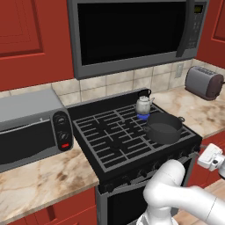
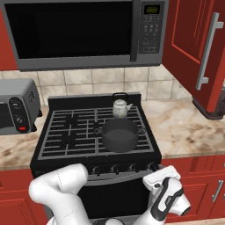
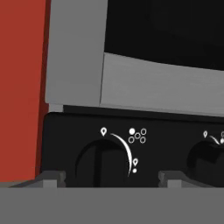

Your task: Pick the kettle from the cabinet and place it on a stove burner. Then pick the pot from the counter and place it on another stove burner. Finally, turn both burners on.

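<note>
The small silvery kettle stands upright on the back right burner of the black stove, with a blue flame under it. The dark pot sits on the front right burner. My gripper is low at the stove's front panel, open, its fingertips standing either side of a black knob without touching it. A neighbouring knob lies to the left. The white hand hangs just below the knob row, at its right end.
A toaster oven stands on the counter left of the stove. A chrome toaster sits at the back right. The microwave hangs over the stove. A red wall cabinet door stands open at the right.
</note>
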